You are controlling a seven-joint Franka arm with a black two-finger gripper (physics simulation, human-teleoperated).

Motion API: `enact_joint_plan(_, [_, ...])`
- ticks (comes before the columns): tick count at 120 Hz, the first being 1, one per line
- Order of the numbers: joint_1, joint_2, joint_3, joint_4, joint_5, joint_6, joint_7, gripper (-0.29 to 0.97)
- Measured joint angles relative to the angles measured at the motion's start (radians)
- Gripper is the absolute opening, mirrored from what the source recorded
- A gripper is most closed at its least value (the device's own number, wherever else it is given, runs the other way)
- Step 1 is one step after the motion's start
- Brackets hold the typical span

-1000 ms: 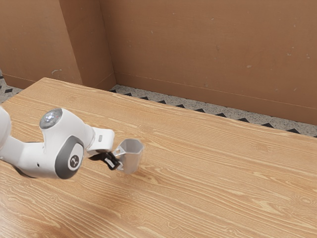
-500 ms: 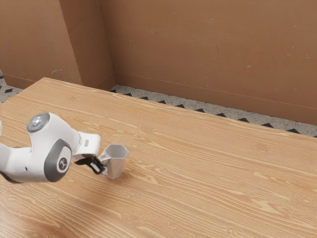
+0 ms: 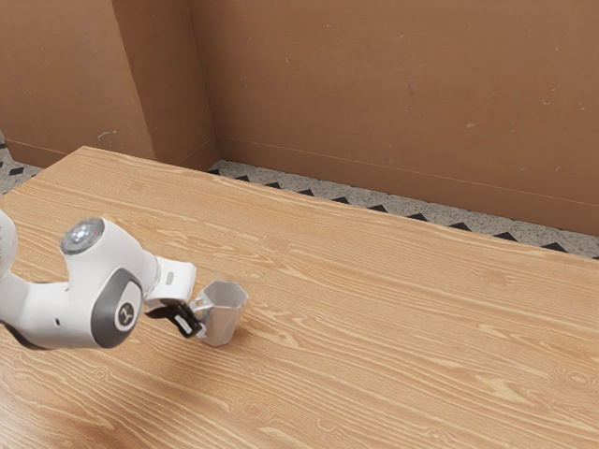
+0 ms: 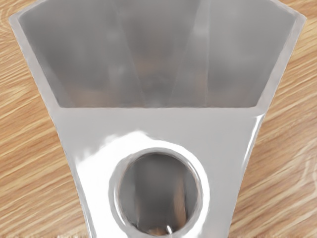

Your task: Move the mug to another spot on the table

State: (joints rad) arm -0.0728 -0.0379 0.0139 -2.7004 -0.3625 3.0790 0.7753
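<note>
one grey mug stands upright, its handle pinched in the claw.

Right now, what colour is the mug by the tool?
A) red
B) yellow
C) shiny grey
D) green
C: the mug at the tool is shiny grey all over, quite unlike the brown wooden table.

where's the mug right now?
In the exterior view's lower left, over the wooden table, the mug is gripped at its handle side by the hand.
</note>
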Motion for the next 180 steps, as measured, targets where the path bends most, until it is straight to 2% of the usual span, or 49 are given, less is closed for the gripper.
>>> enact_joint_plan(32, [0.011,0.005,0.003,-0.001,0.0,-0.008,0.005,0.13])
enact_joint_plan(78, [0.05,-0.006,0.012,-0.004,-0.01,-0.07,0.008,0.46])
enact_joint_plan(112, [0.049,-0.087,0.022,-0.005,-0.036,-0.215,0.01,0.61])
enact_joint_plan(140, [0.079,-0.245,0.026,0.011,-0.029,-0.457,-0.006,0.66])
enact_joint_plan(148, [0.081,-0.294,0.024,0.064,0.013,-0.556,-0.027,0.66])
enact_joint_plan(160, [0.076,-0.309,0.019,0.244,0.098,-0.728,-0.073,0.67])
enact_joint_plan(168, [0.059,-0.24,0.018,0.442,0.153,-0.848,-0.105,0.67])
enact_joint_plan(180, [0.027,-0.077,0.022,0.776,0.24,-1.022,-0.176,0.68])
